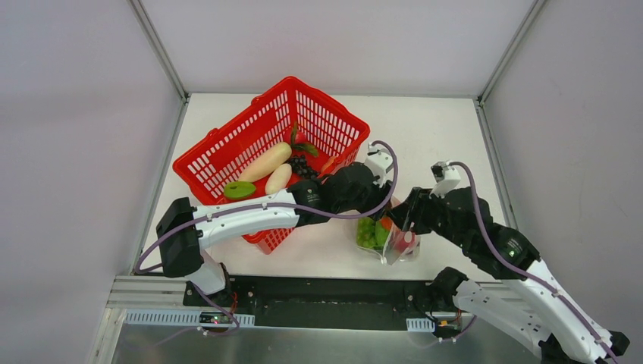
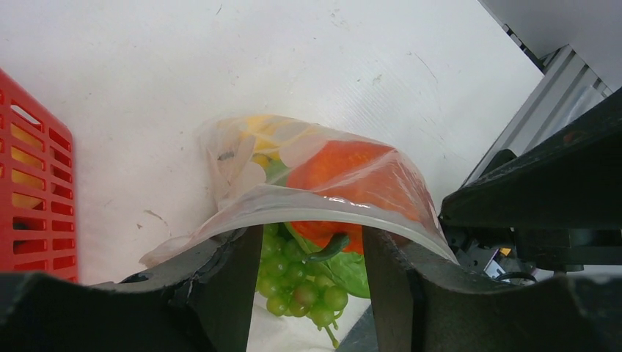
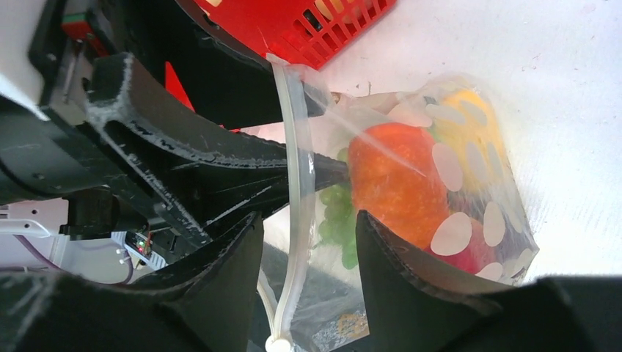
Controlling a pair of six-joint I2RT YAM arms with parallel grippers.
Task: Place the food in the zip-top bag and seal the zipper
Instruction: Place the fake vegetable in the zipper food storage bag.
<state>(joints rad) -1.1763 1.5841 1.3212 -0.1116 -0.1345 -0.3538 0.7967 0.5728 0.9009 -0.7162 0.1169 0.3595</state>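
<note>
The zip-top bag lies on the white table near the front edge, its mouth facing both grippers. Through the dotted plastic show food pieces: an orange one, a yellow one and a red one. Green grapes sit at the mouth. My left gripper is open; the zipper arches across its two fingertips and the grapes lie between them. My right gripper is open too, the zipper running loose between its fingers, touching neither.
A red slotted basket stands behind the left arm, holding two white radishes, a flat green disc and dark purple grapes. The metal rail of the table's near edge is just in front of the bag.
</note>
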